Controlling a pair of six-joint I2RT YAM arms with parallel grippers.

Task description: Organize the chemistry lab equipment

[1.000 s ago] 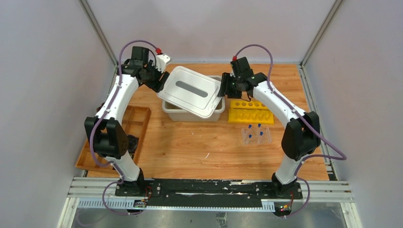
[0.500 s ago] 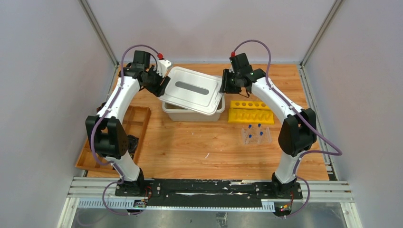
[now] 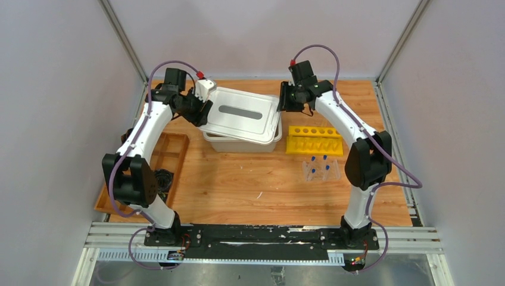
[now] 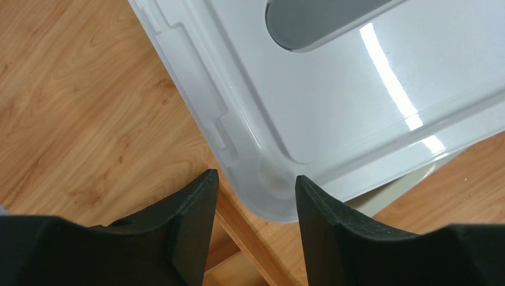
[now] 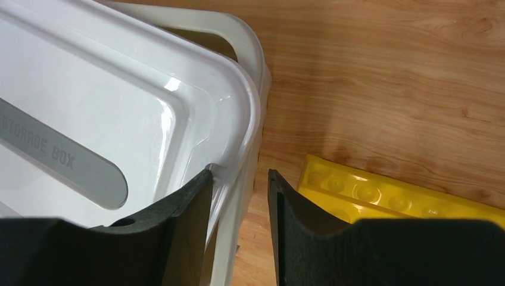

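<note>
A white storage-box lid sits askew atop its bin at the table's far centre. Both grippers — left, right — straddle opposite lid edges, jaws parted. Blue-capped test tubes stand beside a yellow rack.

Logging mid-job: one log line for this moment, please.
left gripper: on lid corner | right gripper: on lid edge | box: partly covered | yellow rack: empty

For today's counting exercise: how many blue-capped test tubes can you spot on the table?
4, all standing in the clear rack near the right arm: blue-capped test tubes at and. More may be hidden inside the lidded storage box.
</note>
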